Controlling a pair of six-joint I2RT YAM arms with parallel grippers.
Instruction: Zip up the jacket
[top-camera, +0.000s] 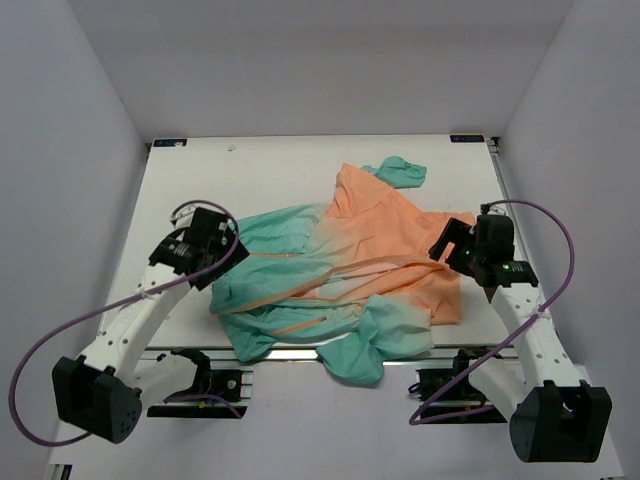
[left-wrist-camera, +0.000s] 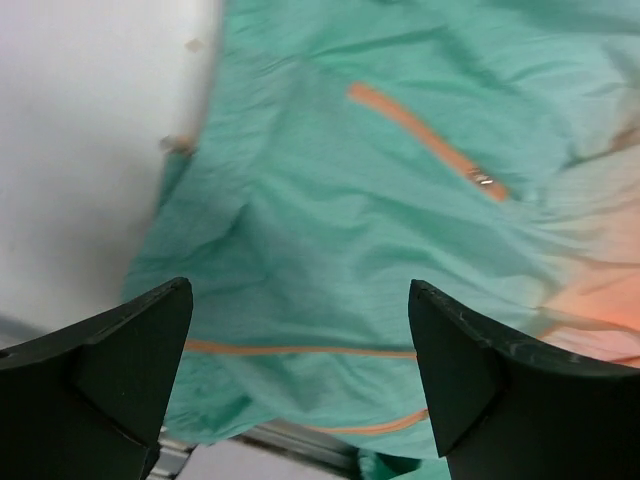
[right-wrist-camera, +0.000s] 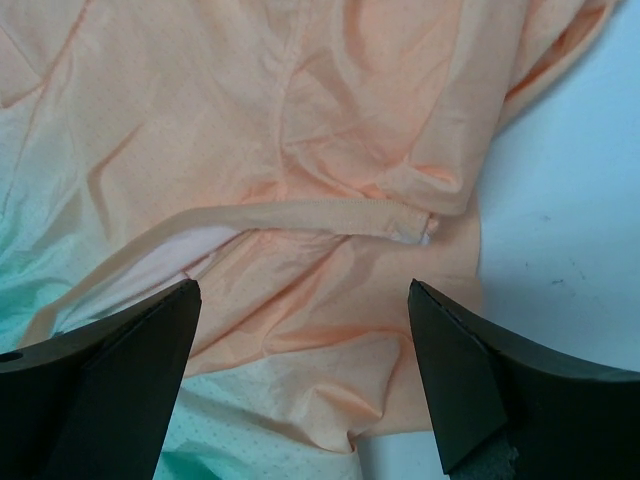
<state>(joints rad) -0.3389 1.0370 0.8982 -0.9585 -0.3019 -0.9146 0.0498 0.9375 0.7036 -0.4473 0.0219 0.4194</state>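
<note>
The jacket (top-camera: 350, 270) lies crumpled across the white table, teal hem to the left, orange shoulders to the right, one teal cuff (top-camera: 403, 170) at the back. Its orange front zipper (top-camera: 340, 272) runs across the middle and looks parted. My left gripper (top-camera: 222, 252) hovers open over the teal hem end, nothing between its fingers; in the left wrist view the teal fabric (left-wrist-camera: 330, 250) with an orange pocket zipper (left-wrist-camera: 430, 142) lies below the gripper (left-wrist-camera: 300, 345). My right gripper (top-camera: 452, 246) hangs open above the orange collar end, where a zipper edge (right-wrist-camera: 320, 218) ends near the gripper (right-wrist-camera: 302, 345).
The table (top-camera: 250, 165) is enclosed by white walls at left, right and back. A teal sleeve (top-camera: 355, 355) hangs over the near table edge, above the metal rail (left-wrist-camera: 300, 440) between the arm bases.
</note>
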